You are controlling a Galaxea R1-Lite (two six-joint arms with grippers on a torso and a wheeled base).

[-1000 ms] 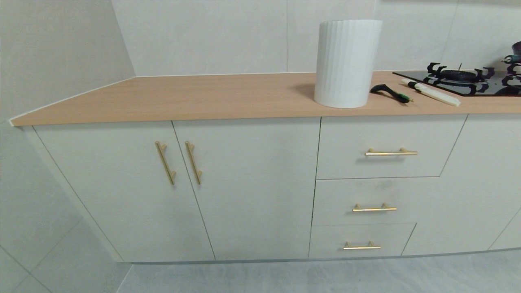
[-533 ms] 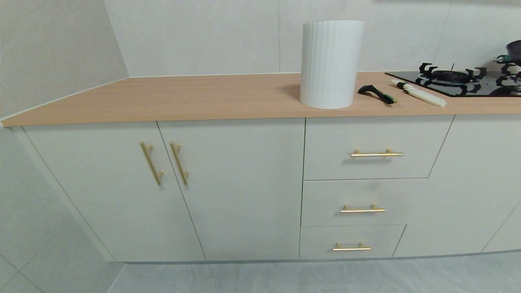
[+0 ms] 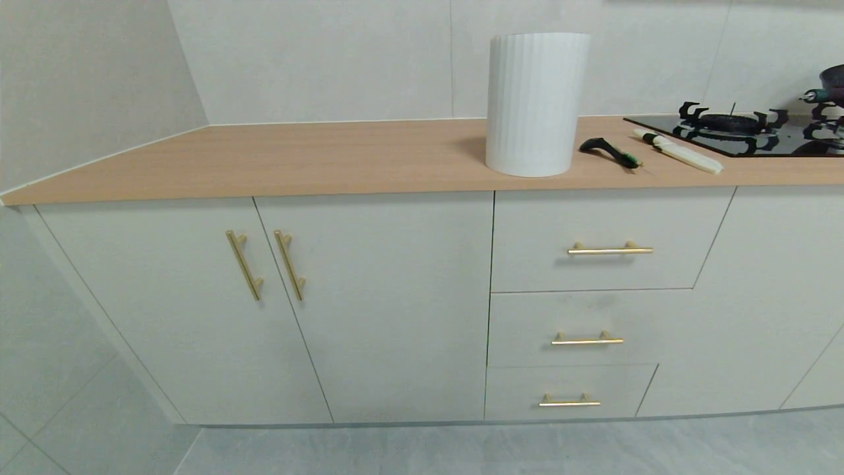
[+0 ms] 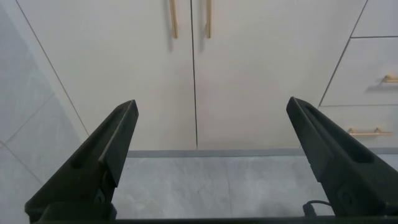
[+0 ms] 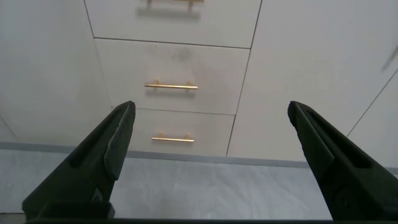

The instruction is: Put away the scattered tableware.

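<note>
On the wooden countertop [image 3: 297,158] stands a tall white ribbed container [image 3: 535,104]. Just to its right lie a black-handled utensil [image 3: 610,152] and a long white utensil [image 3: 679,152] with a dark band. My left gripper [image 4: 211,115] is open, low down in front of the double cabinet doors [image 4: 193,68] with nothing between its fingers. My right gripper [image 5: 211,115] is open too, facing the stack of drawers [image 5: 174,78] with gold handles, and holds nothing.
A black gas hob [image 3: 745,132] sits at the counter's far right, with a dark pot [image 3: 832,78] behind it. Below the counter are two doors with gold handles [image 3: 264,264] and three drawers [image 3: 593,290]. Grey tiled floor [image 3: 461,448] lies in front.
The head camera has swung, so the whole scene sits further left than a second ago; it has held steady over the last half second. Nothing on the counter moved.
</note>
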